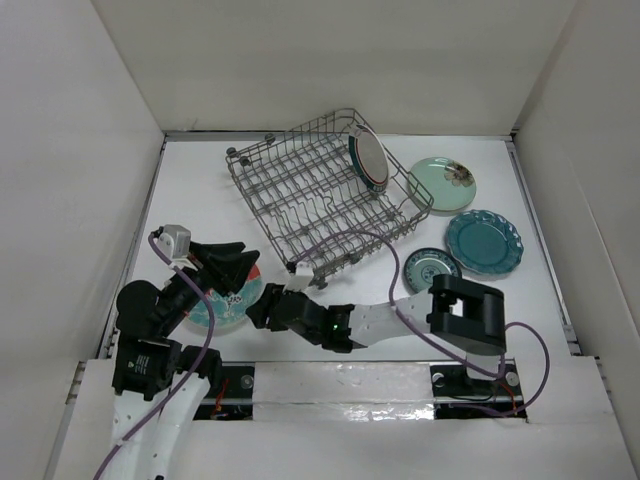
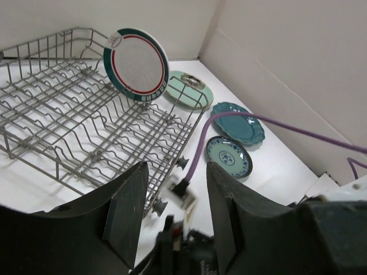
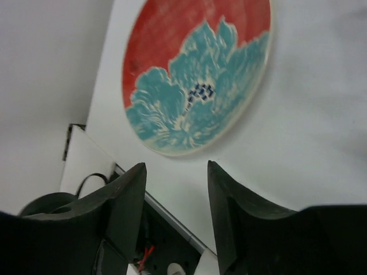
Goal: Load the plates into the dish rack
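the grey wire dish rack (image 1: 320,200) sits askew in the middle of the white worktop (image 1: 200,190). one white-faced plate with a teal-and-red rim (image 2: 136,66) stands on edge between the tines at its far right corner. three more plates lie flat on the worktop to the right of the rack: a pale mint plate (image 1: 442,183) farthest back, a dark teal scalloped plate (image 1: 483,241) nearer, and a small teal ring-patterned plate (image 1: 432,268) nearest, close to the rack's near right corner. the red-and-teal floral plate (image 3: 195,74) lies flat at the near left, apart from the rack and partly hidden under the left arm in the top view. the left fingers (image 2: 129,212) hover over this plate, pointing toward the rack, partly open with nothing between them. the right arm reaches across from the right. the right fingers (image 3: 123,200) are just beside the floral plate's right edge, parted and empty. whether they touch the worktop i cannot tell.
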Controlling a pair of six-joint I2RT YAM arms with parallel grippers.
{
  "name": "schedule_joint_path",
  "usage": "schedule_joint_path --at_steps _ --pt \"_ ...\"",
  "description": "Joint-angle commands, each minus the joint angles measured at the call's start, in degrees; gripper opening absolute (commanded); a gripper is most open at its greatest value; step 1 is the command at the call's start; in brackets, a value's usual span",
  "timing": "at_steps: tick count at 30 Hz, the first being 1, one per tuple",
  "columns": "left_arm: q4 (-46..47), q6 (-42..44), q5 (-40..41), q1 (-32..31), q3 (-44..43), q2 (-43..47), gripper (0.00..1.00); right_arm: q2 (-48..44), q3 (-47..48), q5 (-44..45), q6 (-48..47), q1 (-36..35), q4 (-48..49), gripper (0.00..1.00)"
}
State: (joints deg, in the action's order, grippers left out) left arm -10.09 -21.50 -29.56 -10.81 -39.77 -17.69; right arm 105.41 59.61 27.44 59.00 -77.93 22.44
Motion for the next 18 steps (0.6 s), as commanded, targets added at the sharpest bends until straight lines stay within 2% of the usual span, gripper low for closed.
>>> schedule_joint_path --at_steps 1,4,6,13,18 --pt "2.6 -0.7 -0.8 -0.2 0.2 1.7 0.42 4.4 4.8 5.5 11.8 -1.9 -1.5 0.58" --pt "2.5 -1.0 -0.8 -0.2 0.4 2.6 0.42 8.5 5.6 7.6 16.3 -3.3 -1.5 0.72" --pt "2.3 -1.1 -0.8 -0.2 0.2 2.4 0.42 10.5 7.5 8.2 18.9 -3.3 -3.1 0.76" --pt "2.3 -1.4 -0.8 -0.2 0.2 3.3 0.42 19.1 16.8 9.4 26.7 -3.3 -8.6 0.73" --pt "2.1 -1.5 -0.8 -0.2 0.1 3.9 0.41 23.0 19.1 11.0 32.5 -3.3 -10.2 0.68"
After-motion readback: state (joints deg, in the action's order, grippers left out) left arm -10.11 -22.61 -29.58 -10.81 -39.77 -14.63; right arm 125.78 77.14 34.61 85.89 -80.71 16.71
